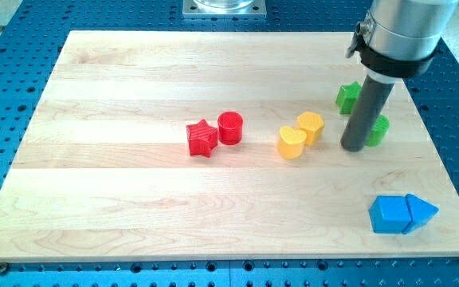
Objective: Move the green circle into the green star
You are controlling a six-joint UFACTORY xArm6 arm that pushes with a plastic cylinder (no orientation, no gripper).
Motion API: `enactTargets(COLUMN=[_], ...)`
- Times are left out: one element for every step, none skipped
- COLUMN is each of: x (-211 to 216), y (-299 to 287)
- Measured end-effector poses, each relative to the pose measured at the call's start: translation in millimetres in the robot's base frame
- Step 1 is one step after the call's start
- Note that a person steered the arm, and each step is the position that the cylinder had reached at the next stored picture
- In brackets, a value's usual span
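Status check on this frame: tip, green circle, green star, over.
My tip down, touching green circle on its left. Green star just above, partly behind rod. Nothing between them.

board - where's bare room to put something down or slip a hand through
Free: everything left of the red star, and the bottom strip left of the blue blocks. Crowded: the view's right, where my tip sits beside the green circle, below the green star.

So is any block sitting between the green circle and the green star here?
No block does. The green circle lies just below the green star, with only my rod crossing between them; my tip rests at the circle's left edge, partly hiding both.
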State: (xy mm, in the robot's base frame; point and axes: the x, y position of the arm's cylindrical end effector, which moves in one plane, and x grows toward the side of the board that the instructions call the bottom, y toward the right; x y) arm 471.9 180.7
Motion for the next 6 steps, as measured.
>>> enactTargets(x=[27, -24, -87, -77, -22, -16], y=[17, 69, 68, 63, 84, 43])
